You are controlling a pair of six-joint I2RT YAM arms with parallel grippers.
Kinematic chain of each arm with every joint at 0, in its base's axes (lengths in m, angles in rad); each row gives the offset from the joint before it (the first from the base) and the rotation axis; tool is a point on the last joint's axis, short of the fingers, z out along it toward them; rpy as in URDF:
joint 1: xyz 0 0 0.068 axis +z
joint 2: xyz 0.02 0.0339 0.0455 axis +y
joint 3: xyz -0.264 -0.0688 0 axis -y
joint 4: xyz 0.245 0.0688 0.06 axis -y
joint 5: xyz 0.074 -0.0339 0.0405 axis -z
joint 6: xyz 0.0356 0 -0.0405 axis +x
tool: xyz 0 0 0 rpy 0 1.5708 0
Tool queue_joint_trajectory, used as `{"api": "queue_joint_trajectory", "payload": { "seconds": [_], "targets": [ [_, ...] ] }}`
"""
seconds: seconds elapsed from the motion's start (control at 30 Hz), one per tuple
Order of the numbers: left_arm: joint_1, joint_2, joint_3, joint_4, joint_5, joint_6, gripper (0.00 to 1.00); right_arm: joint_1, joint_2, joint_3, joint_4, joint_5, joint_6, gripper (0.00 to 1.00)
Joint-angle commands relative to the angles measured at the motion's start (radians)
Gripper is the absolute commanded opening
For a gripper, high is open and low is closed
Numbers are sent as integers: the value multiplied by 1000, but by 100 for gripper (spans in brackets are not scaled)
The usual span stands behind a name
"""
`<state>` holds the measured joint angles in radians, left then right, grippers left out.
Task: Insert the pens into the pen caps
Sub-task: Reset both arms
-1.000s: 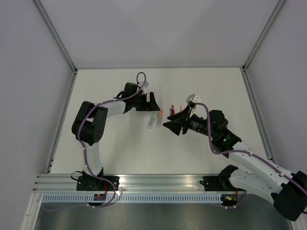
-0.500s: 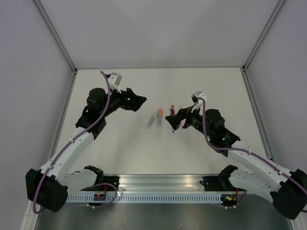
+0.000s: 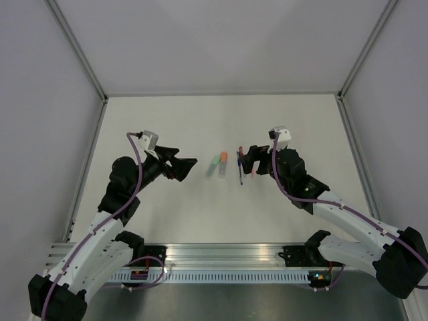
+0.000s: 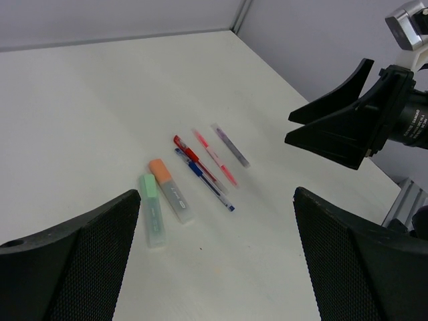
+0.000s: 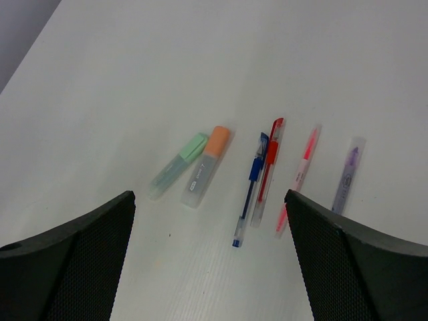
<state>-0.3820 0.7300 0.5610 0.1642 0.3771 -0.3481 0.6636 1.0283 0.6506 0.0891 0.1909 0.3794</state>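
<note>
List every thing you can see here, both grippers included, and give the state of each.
Left gripper: open, empty.
Right gripper: open, empty.
Green highlighter: lying flat, cap on.
Orange highlighter: lying flat, cap on.
Blue pen: lying flat, appears capped.
Red pen: lying flat, appears capped.
Pink pen: lying flat, cap unclear.
Purple pen: lying flat, cap unclear.

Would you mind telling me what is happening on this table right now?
Two robot arms flank a row of items lying on the table: a green highlighter, an orange highlighter, a blue pen, a red pen, a pink pen and a purple pen. The left gripper and the right gripper hover open on either side, holding nothing. Nothing is being handled yet.
</note>
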Motion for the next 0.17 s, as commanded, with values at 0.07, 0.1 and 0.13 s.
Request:
{"api": "queue_joint_trajectory", "payload": {
  "seconds": [0.07, 0.1, 0.13],
  "targets": [
    [0, 12, -7, 78, 39, 3, 100, -2, -14, 21, 6, 22, -17, 98],
    [0, 9, -10, 81, 39, 3, 100, -2, -16, 18, 9, 25, -17, 98],
    [0, 8, -13, 84, 39, 3, 100, -2, -19, 18, 11, 30, -14, 98]
  ]
}}
